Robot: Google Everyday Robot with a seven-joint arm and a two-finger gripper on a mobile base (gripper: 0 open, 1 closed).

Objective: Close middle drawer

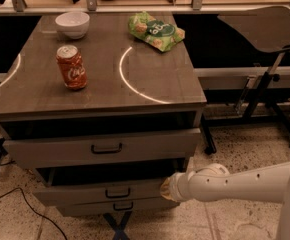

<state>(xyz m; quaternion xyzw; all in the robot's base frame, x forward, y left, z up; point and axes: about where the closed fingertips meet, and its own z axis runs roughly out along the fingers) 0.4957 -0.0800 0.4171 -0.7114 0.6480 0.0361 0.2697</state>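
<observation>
Grey wood-grain cabinet with three drawers. The middle drawer, a grey wood-grain box with a low front and small dark bar handle, stands partly pulled out below the open top drawer. The gripper, on a white arm entering from the right, lies at the right end of that front and appears to touch it; whether it is released or clenched cannot be told. On top: red soda can, white bowl, green snack bag.

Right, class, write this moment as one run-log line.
middle drawer: part open | gripper: at drawer front's right end | task: not yet done
</observation>
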